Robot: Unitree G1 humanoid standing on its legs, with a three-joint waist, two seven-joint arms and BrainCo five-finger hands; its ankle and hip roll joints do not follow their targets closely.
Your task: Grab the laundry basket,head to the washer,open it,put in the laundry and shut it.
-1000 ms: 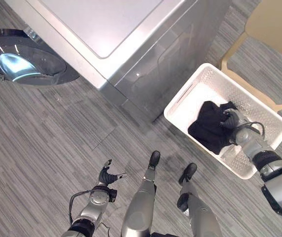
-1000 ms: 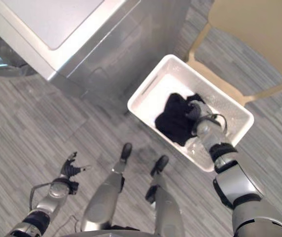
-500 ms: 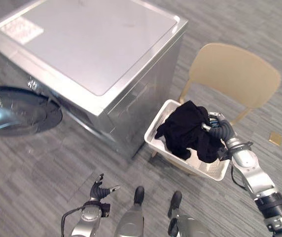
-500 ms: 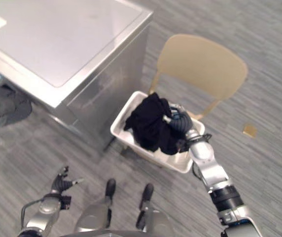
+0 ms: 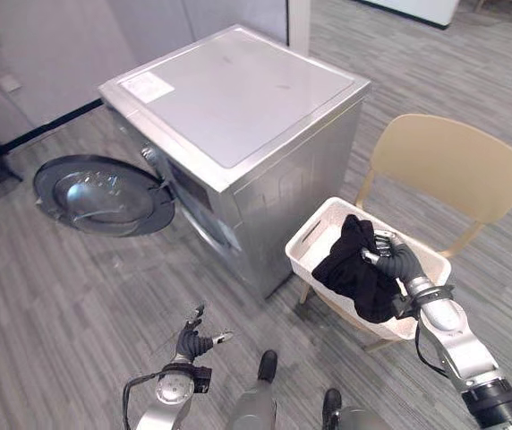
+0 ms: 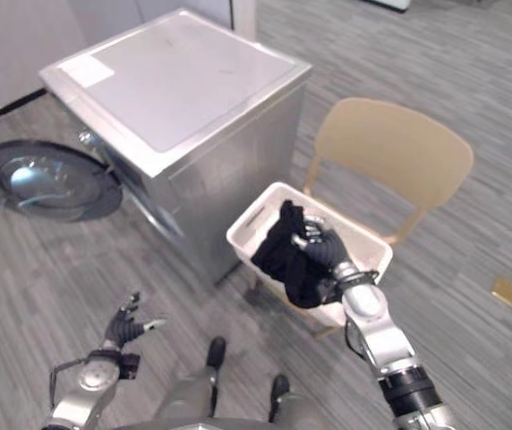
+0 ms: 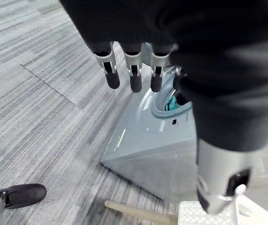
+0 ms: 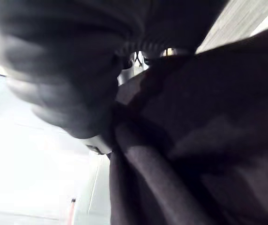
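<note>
My right hand (image 5: 397, 262) is shut on a black garment (image 5: 354, 273) and holds it up over the white laundry basket (image 5: 314, 240), which rests on a tan chair (image 5: 448, 170). The dark cloth (image 8: 195, 140) fills the space before the right wrist camera. The silver washer (image 5: 238, 116) stands to the left of the basket with its round dark door (image 5: 104, 195) swung wide open. My left hand (image 5: 193, 339) hangs low near the floor, its fingers (image 7: 134, 70) straight and holding nothing. The washer's open drum (image 7: 169, 101) shows past those fingers.
Grey striped flooring (image 5: 50, 296) surrounds the washer. The tan chair stands right of the washer, close to its side panel. A small tan square (image 6: 507, 290) lies on the floor at the right.
The whole picture has shifted and drawn back, so the camera moved. My right hand holds the black garment higher than half a second ago. The left hand stays low and open.
</note>
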